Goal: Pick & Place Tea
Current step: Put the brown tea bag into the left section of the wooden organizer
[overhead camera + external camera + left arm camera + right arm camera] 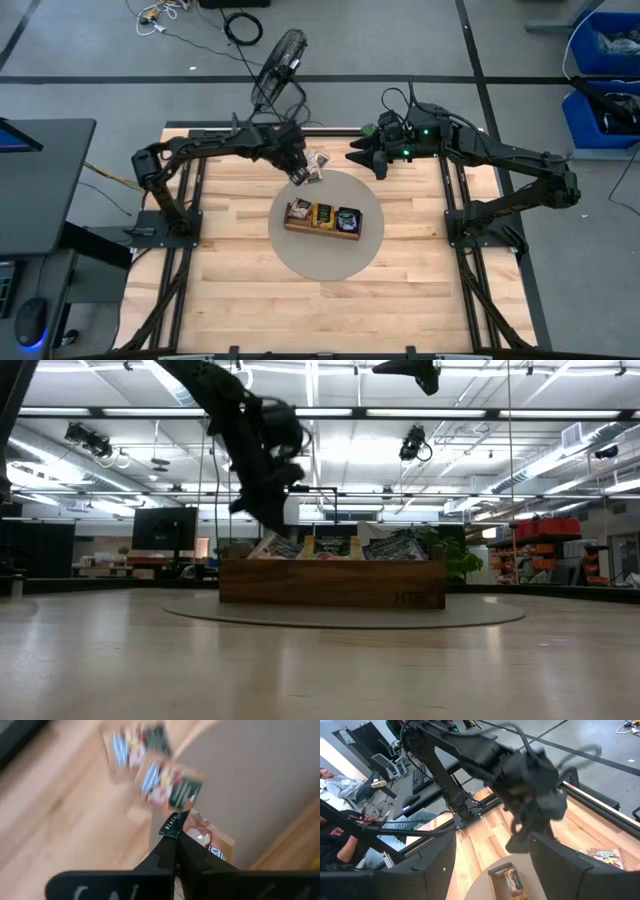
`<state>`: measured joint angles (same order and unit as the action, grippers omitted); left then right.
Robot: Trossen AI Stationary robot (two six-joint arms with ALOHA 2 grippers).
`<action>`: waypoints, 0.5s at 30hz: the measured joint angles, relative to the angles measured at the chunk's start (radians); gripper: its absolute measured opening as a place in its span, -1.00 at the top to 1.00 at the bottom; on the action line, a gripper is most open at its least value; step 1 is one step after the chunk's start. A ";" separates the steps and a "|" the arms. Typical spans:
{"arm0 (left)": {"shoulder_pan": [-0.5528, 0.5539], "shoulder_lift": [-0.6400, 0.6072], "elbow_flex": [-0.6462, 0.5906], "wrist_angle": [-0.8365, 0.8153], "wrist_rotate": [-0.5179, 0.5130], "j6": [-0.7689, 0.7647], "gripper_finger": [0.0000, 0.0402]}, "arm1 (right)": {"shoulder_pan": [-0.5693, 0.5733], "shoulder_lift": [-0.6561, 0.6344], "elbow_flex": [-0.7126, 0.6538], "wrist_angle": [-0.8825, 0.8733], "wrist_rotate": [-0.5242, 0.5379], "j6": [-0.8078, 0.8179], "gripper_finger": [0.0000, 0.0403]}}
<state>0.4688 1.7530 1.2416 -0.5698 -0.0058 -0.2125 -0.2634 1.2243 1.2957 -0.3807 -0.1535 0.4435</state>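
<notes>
My left gripper [298, 174] hangs over the far-left rim of the round grey mat [325, 265], shut on one tea packet [173, 823]. Two more tea packets [317, 163] lie flat where the mat's far edge meets the wood; the left wrist view shows them as tea packets [170, 782] beyond the fingers. The brown wooden tray [322, 219] stands on the mat, with packets upright in its three compartments [330, 547]. In the low view my left gripper [262, 510] is above the tray's left end. My right gripper [364, 156] is open, raised over the table's far side. My left gripper pinches a tea packet between its two fingers [165, 852]. A dark edge printed "BLACK" [172, 822] sticks out past the fingertips, and a tan face [207, 840] shows beside them. The fingers point down at a slant. The packet is lifted clear of the table.
The mat lies mid-table on the wooden top [240, 300], with bare wood toward the near edge. A black frame borders the table [455, 215]. Beyond the far edge stand a fan [280, 60] and cables. People sit in the room, seen in the right wrist view [340, 785].
</notes>
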 joint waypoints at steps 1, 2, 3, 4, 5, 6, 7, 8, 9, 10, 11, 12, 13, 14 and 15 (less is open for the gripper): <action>0.000 -0.014 0.014 -0.001 -0.003 0.003 0.96 | 0.000 0.000 0.000 -0.001 0.000 0.000 -0.27; 0.000 -0.029 0.026 0.000 -0.006 0.012 0.96 | 0.000 0.000 0.000 -0.004 0.000 0.000 -0.27; 0.000 -0.044 0.040 0.000 -0.013 0.022 0.97 | 0.000 0.000 0.000 -0.004 0.000 0.000 -0.27; -0.003 -0.058 0.054 0.002 -0.019 0.042 0.98 | 0.000 0.000 0.000 -0.004 0.000 0.000 -0.27; -0.007 -0.071 0.066 0.007 -0.027 0.069 0.98 | 0.000 0.000 0.000 -0.004 0.000 0.000 -0.27; -0.012 -0.086 0.079 0.013 -0.044 0.095 0.98 | 0.000 0.000 0.000 -0.004 0.000 0.000 -0.27; -0.018 -0.102 0.089 0.021 -0.065 0.122 0.97 | -0.001 0.000 0.000 -0.004 0.000 0.000 -0.27; -0.027 -0.116 0.098 0.032 -0.090 0.149 0.97 | -0.002 0.000 0.000 -0.005 0.004 0.000 -0.27; -0.037 -0.130 0.107 0.049 -0.114 0.173 0.98 | -0.002 0.000 0.000 -0.005 0.011 0.000 -0.27; -0.047 -0.144 0.111 0.066 -0.131 0.204 0.98 | -0.004 0.000 0.000 -0.005 0.017 0.000 -0.27; -0.061 -0.158 0.112 0.083 -0.144 0.240 0.98 | -0.005 0.000 0.000 -0.006 0.026 0.000 -0.27; -0.077 -0.174 0.112 0.111 -0.157 0.274 0.98 | -0.006 0.000 0.000 -0.008 0.037 0.000 -0.27; -0.093 -0.187 0.112 0.139 -0.173 0.307 0.98 | -0.006 0.000 0.000 -0.013 0.050 0.000 -0.27; -0.115 -0.199 0.113 0.168 -0.194 0.335 0.98 | -0.006 0.000 0.000 -0.020 0.063 0.000 -0.27; -0.134 -0.210 0.113 0.194 -0.206 0.371 0.98 | -0.006 0.004 0.001 -0.027 0.076 0.000 -0.27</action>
<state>0.3353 1.5434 1.3548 -0.3760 -0.2117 0.1586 -0.2699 1.2279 1.2967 -0.4081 -0.0777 0.4435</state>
